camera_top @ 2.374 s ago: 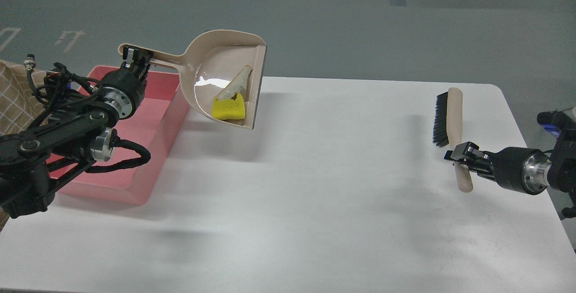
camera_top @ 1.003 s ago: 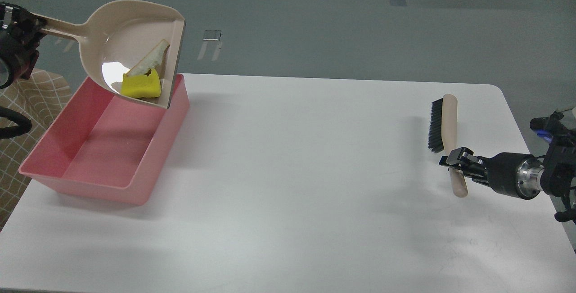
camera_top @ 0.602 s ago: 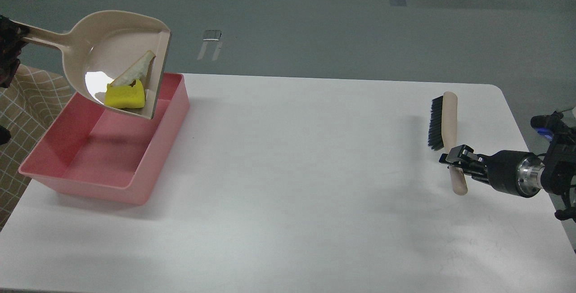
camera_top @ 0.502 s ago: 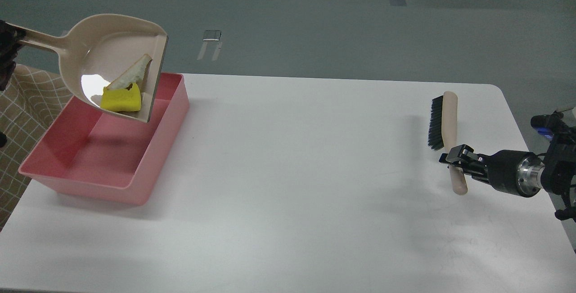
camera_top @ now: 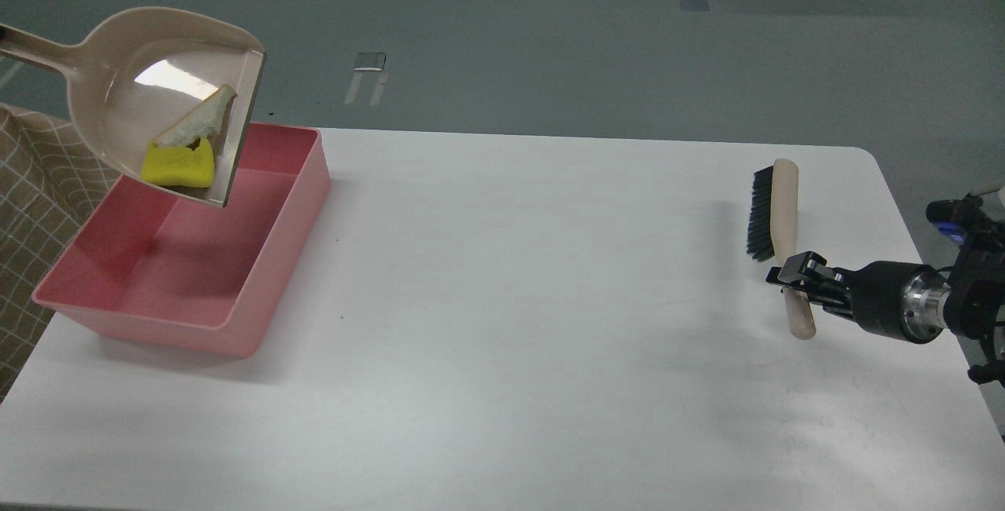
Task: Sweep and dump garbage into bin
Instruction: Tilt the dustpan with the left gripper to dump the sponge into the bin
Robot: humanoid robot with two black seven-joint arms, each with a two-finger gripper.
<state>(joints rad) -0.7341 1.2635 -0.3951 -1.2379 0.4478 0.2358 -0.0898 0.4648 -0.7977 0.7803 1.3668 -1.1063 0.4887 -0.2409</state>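
No readable text anywhere (floor markings illegible).

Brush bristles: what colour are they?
Black, on the brush with its beige handle, held by the right pincer; clearest in the head view.

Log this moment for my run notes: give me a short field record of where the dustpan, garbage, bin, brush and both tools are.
dustpan: raised and tilted over the bin's far end
sponge: in the dustpan, near its lip
bread wedge: in the dustpan, above the sponge
bin: on the table, nothing seen inside
brush: bristles facing left
right tool: shut on the brush handle
left tool: out of view
dump: not yet done
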